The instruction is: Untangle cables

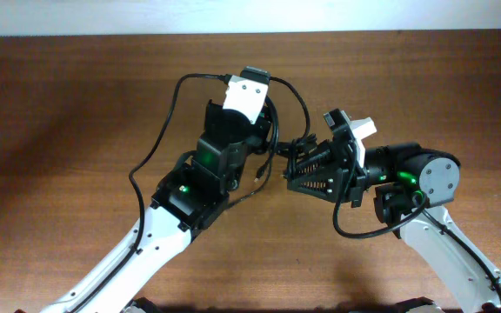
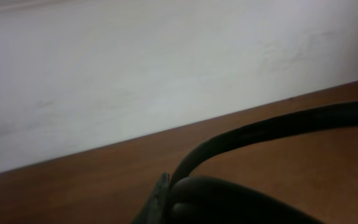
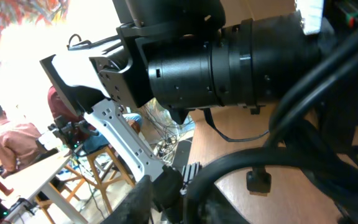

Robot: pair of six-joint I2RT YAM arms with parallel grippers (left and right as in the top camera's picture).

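The black cables [image 1: 303, 111] hang bunched between the two arms at the table's middle, and a yellowish-tipped plug [image 1: 259, 173] dangles below them. My left gripper [image 1: 259, 80] is raised and sits shut on one cable [image 2: 260, 130], which arcs up and to the right from beside its finger [image 2: 159, 200]. My right gripper [image 1: 283, 163] points left into the bundle. In its wrist view the jaws [image 3: 179, 199] stand narrow around a small black connector, with a thick loop of cable [image 3: 278, 155] and a square plug [image 3: 258, 180] just to the right.
The left arm's black wrist [image 3: 229, 62] and white camera bracket [image 3: 117, 134] fill the space right in front of my right gripper. A thin black wire [image 1: 159, 143] loops out to the left of the left arm. The brown table [image 1: 59, 130] ends at a white wall [image 2: 135, 68] behind.
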